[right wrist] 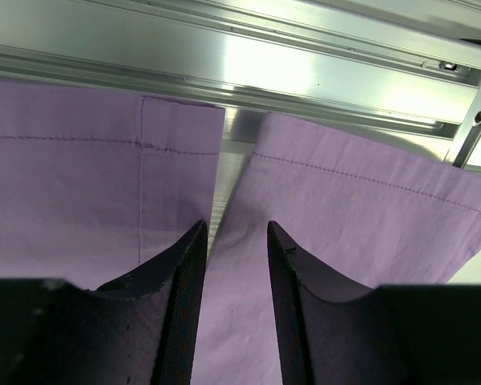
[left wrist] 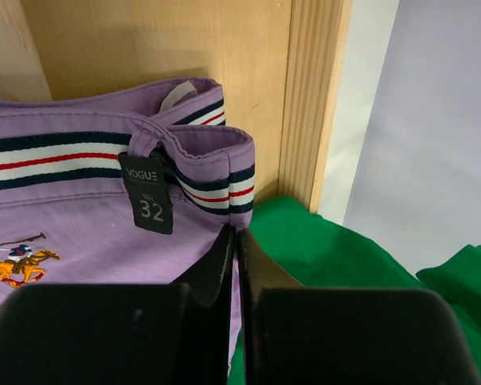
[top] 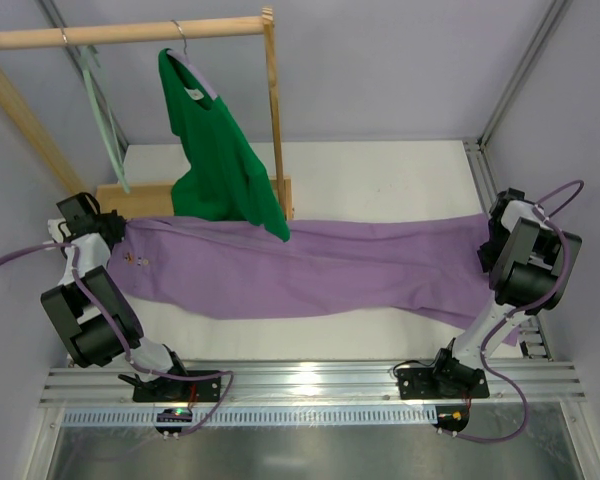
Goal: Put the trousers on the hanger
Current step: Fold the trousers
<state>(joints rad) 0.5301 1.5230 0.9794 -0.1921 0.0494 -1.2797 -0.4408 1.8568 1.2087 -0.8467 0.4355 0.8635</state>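
Long lilac-purple soft-fabric trousers point(top: 310, 270) lie flat and pulled out lengthwise on the white table point(top: 380, 180), in front of the wooden clothes rack point(top: 274, 120). The waist end is just beside the rack's base board. The leg ends are well away from the rack, on the right arm's side.

Striped navy-red-white waistband point(left wrist: 64, 156) faces the rack's board, with a black size tag point(left wrist: 148, 192) hanging from a belt loop.

Left gripper point(left wrist: 236, 241): fingers pressed together at the waistband's corner, a sliver of purple cloth between them. Judged to be pinching the waist so that end can be lifted toward the rack.

Right gripper point(right wrist: 231, 265): fingers apart, poised over the two stitched leg hems where they part, nothing clamped. An aluminium frame rail point(right wrist: 305, 72) shows just past the hems. Judged to be lining up on a hem to hold the legs taut.

Thin pale mint-green hanger point(top: 102, 120) hangs bare from the rack's top rail near its left end, above and behind the waist end. No cloth is on it yet. Bright green top point(top: 220, 160) hangs from the same rail nearer the upright post, its hem drooping onto the trousers. It could snag when the trousers lift.
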